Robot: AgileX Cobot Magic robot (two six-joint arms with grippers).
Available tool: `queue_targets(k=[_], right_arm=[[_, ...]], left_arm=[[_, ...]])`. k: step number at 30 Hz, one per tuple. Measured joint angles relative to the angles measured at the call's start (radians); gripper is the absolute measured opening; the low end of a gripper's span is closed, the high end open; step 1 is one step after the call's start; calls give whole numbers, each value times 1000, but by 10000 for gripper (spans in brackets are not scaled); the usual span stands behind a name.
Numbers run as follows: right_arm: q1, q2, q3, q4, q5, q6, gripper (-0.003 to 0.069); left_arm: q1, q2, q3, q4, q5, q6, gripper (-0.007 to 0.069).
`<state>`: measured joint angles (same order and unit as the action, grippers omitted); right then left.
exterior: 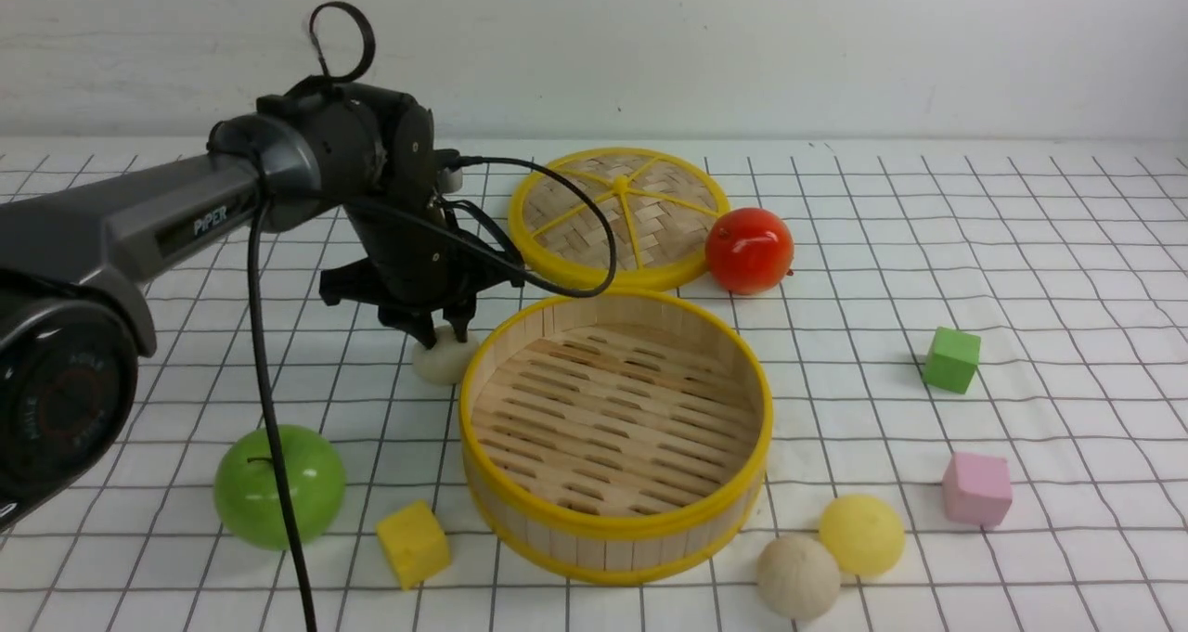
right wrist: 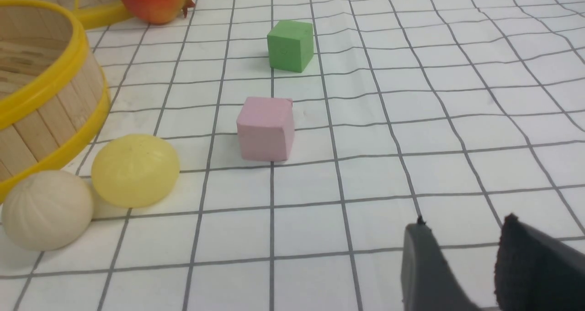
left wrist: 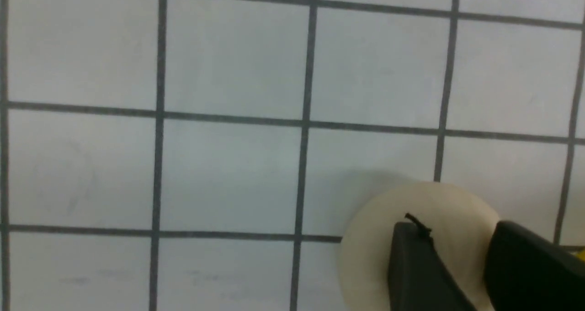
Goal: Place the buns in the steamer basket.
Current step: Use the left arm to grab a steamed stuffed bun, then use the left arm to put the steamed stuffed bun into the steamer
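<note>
1. The left gripper (exterior: 444, 333) is pictured with its fingers pointing down onto a cream bun (exterior: 445, 360). The bun rests on the gridded table (exterior: 1021, 270), just beside the rear-left rim of the basket (exterior: 603, 532).
2. In the left wrist view, the two dark fingertips (left wrist: 411, 256) are seen set a little apart over the bun's top. Cream surface shows in the gap, and the bun spreads wider than that gap. Whether it is gripped or merely touched cannot be told.
3. All three buns are seen outside the basket, whose slotted slat floor is in plain sight.
4. A yellow bun (exterior: 861, 534) and a beige bun (exterior: 797, 576) lie side by side on the table at the basket's front right, well apart from the left gripper.
5. The right gripper (right wrist: 464, 224) is caught only by its own wrist camera. Its fingers are narrowly parted with only bare table seen between them. A pink cube (right wrist: 265, 128) lies ahead of it, and the yellow and beige buns lie off to one side by the basket wall.
</note>
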<state>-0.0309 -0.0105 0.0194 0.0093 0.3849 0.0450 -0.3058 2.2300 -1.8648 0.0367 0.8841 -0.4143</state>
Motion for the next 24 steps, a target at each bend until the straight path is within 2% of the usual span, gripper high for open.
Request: queue_targets(k=[4,9,16,19,24], right_arm=[[0,0,0,0,0,0,239],[0,0,0,0,0,0,239],[0,0,0,0,0,0,239],[0,0,0,0,0,0,239],[0,0,0,0,0,0,239]], left_arm=[[0,0,0,1,4,2,165],[0,0,-5,2,23,29,-9],[-1,-61,-66,-7,127,66,-13],[-17,-144,-81,-51,160,78,-13],[-102,-210,-63,-112,165,100,-13]])
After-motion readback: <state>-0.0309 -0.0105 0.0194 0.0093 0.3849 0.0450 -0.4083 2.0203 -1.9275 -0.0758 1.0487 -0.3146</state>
